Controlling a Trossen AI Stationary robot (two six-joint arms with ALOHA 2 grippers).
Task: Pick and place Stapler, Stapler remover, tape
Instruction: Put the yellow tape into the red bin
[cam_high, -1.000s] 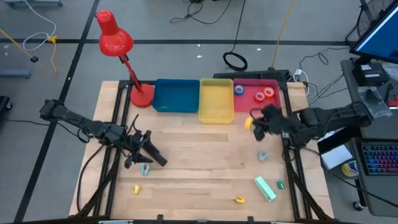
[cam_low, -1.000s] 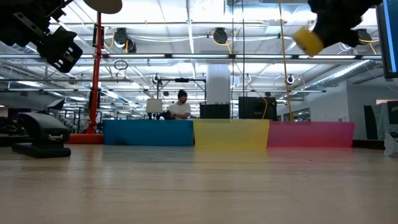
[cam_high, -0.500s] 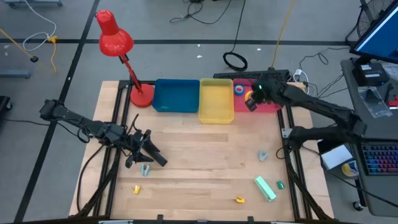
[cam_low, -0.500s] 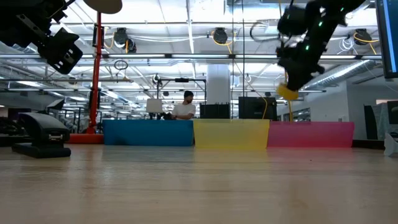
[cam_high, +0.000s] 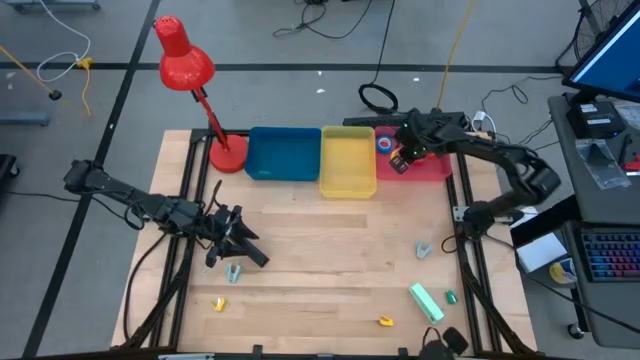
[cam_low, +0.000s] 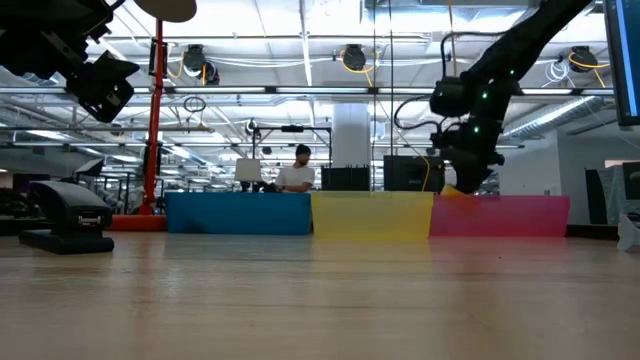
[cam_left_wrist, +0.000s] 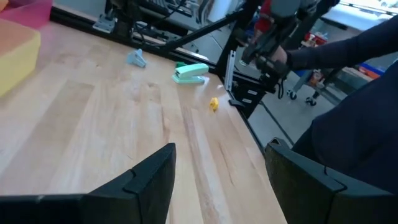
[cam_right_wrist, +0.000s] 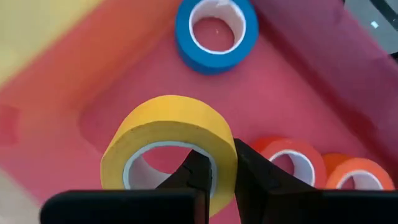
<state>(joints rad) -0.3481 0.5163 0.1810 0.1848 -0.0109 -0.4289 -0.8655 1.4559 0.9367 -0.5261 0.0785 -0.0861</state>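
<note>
My right gripper (cam_high: 400, 162) hangs over the red bin (cam_high: 436, 168) at the table's far right, shut on the yellow tape (cam_right_wrist: 168, 143). Blue tape (cam_right_wrist: 214, 28), red tape (cam_right_wrist: 289, 163) and orange tape (cam_right_wrist: 360, 177) lie flat on the bin's floor below it. My left gripper (cam_high: 226, 247) hovers open at the table's left, beside a black stapler (cam_low: 70, 215). A grey stapler remover (cam_high: 233, 270) lies next to it. A green stapler (cam_high: 426, 303) and another grey stapler remover (cam_high: 424, 250) lie at the near right. My right gripper holds the yellow tape by the ring's wall (cam_right_wrist: 222, 146), one finger inside the hole and one outside. The fingers slant down from above. The roll hangs clear of the bin's floor, tilted, at about the height of the bin's rim (cam_low: 500, 200).
A blue bin (cam_high: 283, 155) and a yellow bin (cam_high: 347, 162) stand left of the red one along the far edge. A red desk lamp (cam_high: 185, 65) rises at the far left. Small yellow pieces (cam_high: 219, 303) (cam_high: 385, 321) lie near the front edge.
My right gripper has carried the yellow tape from above the table's right middle toward the far edge and down over the red bin, tipping more steeply downward. It has stayed shut on the roll. The roll has sunk to about the height of the bin's rim.
</note>
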